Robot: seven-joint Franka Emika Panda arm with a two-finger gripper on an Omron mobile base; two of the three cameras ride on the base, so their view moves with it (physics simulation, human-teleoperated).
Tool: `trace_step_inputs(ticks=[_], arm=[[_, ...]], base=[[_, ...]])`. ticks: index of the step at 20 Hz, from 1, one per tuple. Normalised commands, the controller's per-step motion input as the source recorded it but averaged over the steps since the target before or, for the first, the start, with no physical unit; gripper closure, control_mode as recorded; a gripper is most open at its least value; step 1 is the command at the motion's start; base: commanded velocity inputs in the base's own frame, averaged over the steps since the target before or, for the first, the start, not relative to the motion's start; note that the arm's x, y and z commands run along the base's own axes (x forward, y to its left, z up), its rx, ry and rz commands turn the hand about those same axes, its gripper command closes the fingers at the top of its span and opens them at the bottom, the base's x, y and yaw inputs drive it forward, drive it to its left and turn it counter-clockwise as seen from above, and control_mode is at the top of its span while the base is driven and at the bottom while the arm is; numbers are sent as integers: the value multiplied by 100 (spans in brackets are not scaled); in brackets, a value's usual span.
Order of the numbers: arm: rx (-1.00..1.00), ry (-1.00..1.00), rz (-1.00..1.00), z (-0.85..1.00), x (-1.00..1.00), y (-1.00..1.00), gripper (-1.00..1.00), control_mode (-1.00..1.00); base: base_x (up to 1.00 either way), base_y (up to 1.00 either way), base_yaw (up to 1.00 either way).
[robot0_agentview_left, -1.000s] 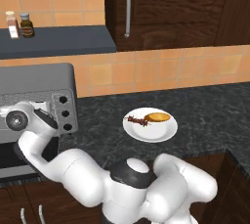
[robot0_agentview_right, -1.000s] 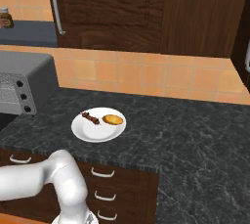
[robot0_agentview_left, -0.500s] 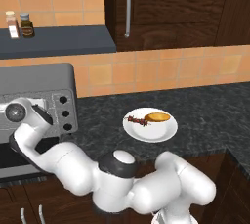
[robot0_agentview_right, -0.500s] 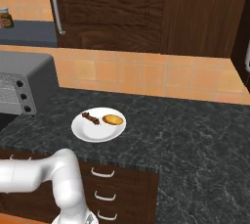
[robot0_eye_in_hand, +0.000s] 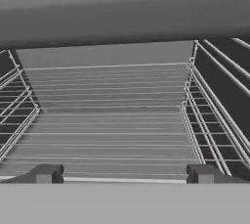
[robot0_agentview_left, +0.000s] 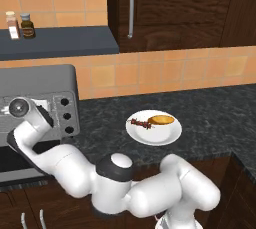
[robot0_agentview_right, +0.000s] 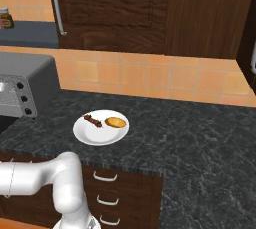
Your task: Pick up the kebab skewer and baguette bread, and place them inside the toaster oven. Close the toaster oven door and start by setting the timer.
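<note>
**Currently at the Oven Mouth, Tool Empty, Food Not Yet Collected**

Presently my tool point(robot0_eye_in_hand: 123, 173) stood with its two tips spread as wide as they go, one at each side of the hand view, and nothing was held between them. It faced straight into the toaster oven point(robot0_agentview_left: 37, 85), just at its mouth. From the left base view, my forearm reached across the front of that appliance, covering much of the opening; I could not make out the toaster oven door there and did not judge its angle.

Contents of the oven: the wire rack point(robot0_eye_in_hand: 110, 120) lay bare, with side rails rising at each flank. No food rested on it.

Contents of the plate point(robot0_agentview_right: 90, 135): the kebab skewer point(robot0_agentview_right: 93, 120) lay on the side nearer the oven, and the baguette bread point(robot0_agentview_right: 116, 122) lay just beside it, apart from the skewer by a small gap. The plate sat on the dark counter point(robot0_agentview_right: 200, 128), well apart from the oven and to its right.

Step in hand, as I judged it: the cavity was accessible, and neither item had been picked up. The loading phase had not begun.

Requirement for the next move: withdraw from the oven mouth, swing right over the plate, and descend on one item. The skewer is thin and would call for a low, centred pinch across its chunks, kept clear of the bread.
</note>
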Motion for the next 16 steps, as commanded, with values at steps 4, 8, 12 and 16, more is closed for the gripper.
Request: trace_step_inputs(ticks=[4,8,12,16], arm=[[0,1,0,-73,0,-41,-100,-100],[0,-15,0,-20,-1,-8,-100,-100],[0,-37,0,34,-8,10,-100,-100],[3,-27,0,48,0,17,-100,-100]], base=[[0,0,0],[0,0,0],[0,0,0],[0,0,0]])
